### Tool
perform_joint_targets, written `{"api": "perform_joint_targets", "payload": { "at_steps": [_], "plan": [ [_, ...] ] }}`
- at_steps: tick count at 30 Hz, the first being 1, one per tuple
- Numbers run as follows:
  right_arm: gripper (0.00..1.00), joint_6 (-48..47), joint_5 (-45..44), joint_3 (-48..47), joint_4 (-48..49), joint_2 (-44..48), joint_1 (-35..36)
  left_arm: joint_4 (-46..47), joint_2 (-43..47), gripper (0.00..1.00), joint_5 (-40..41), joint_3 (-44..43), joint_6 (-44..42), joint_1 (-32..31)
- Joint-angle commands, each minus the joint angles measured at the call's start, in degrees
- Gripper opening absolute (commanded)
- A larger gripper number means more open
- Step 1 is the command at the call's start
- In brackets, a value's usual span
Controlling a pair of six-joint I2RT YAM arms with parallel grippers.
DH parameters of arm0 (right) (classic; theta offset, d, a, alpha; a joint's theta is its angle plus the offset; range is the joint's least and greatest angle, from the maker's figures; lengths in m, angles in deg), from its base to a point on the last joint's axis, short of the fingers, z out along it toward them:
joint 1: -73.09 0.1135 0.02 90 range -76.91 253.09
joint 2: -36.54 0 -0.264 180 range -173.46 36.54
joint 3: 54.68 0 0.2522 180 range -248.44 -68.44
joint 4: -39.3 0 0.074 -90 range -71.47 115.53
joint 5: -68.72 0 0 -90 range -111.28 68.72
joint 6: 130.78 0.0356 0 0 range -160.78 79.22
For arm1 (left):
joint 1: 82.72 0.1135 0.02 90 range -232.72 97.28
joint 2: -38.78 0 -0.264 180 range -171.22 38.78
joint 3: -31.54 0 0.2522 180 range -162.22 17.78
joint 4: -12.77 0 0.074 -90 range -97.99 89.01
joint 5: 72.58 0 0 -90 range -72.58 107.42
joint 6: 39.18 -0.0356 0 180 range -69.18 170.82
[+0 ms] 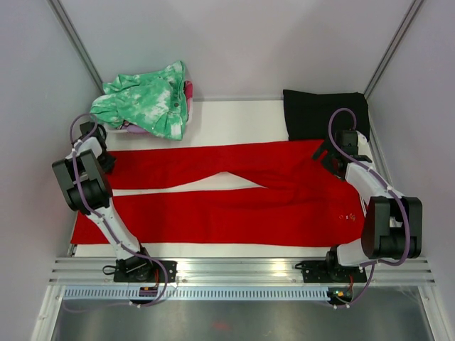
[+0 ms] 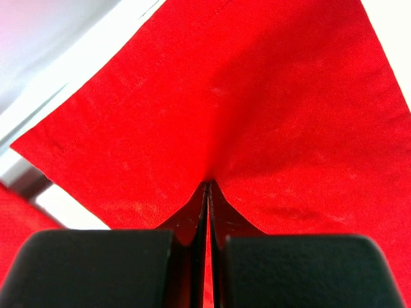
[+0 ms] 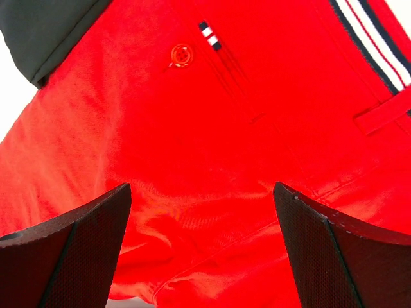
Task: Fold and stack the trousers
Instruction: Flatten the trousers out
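The red trousers (image 1: 234, 195) lie spread flat across the white table, legs to the left, waistband to the right. My left gripper (image 1: 105, 160) is at the far leg's cuff; in the left wrist view it (image 2: 209, 186) is shut on a pinch of the red fabric (image 2: 257, 115). My right gripper (image 1: 328, 158) is at the far waist corner; in the right wrist view it (image 3: 202, 199) is open just over the red fabric (image 3: 212, 122) near a button (image 3: 180, 55) and the striped waistband trim (image 3: 369, 32).
A green-and-white mottled garment (image 1: 146, 99) is bunched at the back left. A black folded cloth (image 1: 323, 114) lies at the back right, touching the trousers' waist; its corner shows in the right wrist view (image 3: 45, 32). Grey walls enclose the table (image 1: 234, 121).
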Motion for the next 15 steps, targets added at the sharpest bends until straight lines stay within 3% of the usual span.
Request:
{"api": "perform_joint_targets", "payload": {
  "at_steps": [1,12,15],
  "plan": [
    [0.98,0.7,-1.5,-0.9,0.0,0.1,-0.1,1.3,-3.3,0.02,2.6,-4.9,-4.3,0.8],
    [0.98,-3.3,-5.9,-1.2,4.2,-8.8,-0.2,2.0,-2.2,0.02,-1.7,-9.2,-4.8,0.3],
    [0.98,-3.7,-5.9,-1.8,7.2,-11.6,-0.2,1.8,3.2,0.21,-2.4,-8.7,-4.9,-0.6]
  ]
}}
